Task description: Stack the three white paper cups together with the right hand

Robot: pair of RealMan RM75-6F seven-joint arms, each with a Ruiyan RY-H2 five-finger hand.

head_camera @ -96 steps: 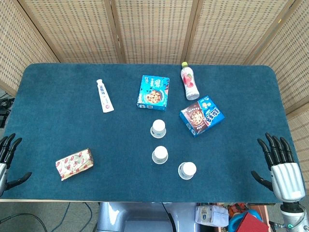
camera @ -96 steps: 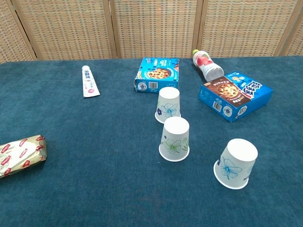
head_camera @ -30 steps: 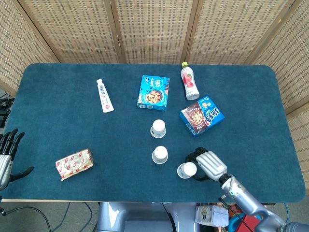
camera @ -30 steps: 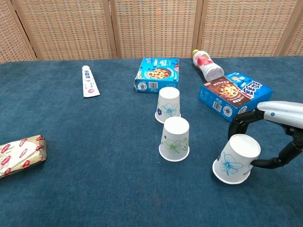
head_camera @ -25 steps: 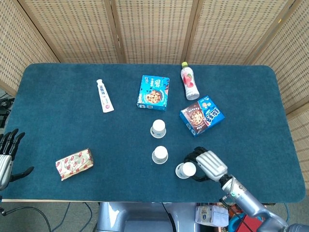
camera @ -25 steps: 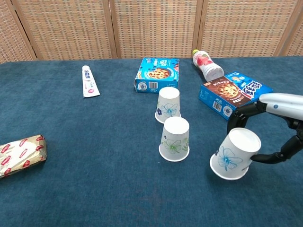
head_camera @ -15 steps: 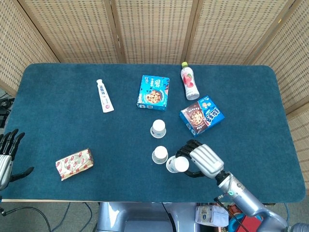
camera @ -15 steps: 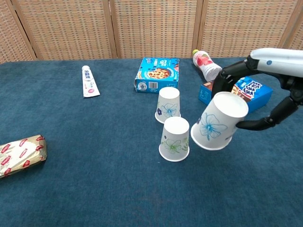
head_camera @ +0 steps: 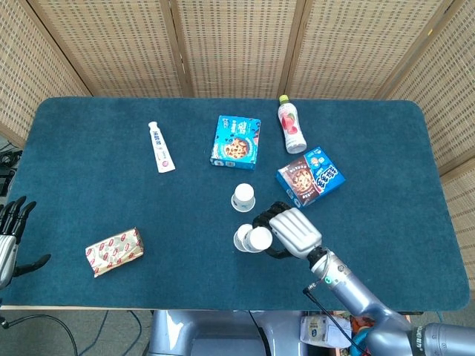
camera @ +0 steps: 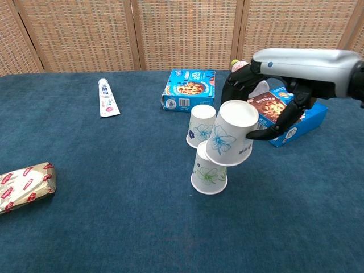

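My right hand (camera: 278,85) (head_camera: 291,231) grips an upside-down white paper cup with a blue flower (camera: 230,140) (head_camera: 260,239), tilted and lifted off the table. It hangs just above and slightly right of a second upside-down cup with a green flower (camera: 208,170) (head_camera: 243,236). A third upside-down cup (camera: 201,126) (head_camera: 243,197) stands right behind that one. My left hand (head_camera: 10,233) rests open at the table's left edge, away from the cups.
Two blue biscuit boxes (camera: 189,89) (camera: 287,114), a pink drink bottle (head_camera: 291,124), a toothpaste tube (camera: 107,97) and a foil snack pack (camera: 24,185) lie on the blue table (camera: 114,227).
My right hand came in from the right edge, took hold of the right-hand cup, lifted it and carried it left until it hangs over the middle cup.
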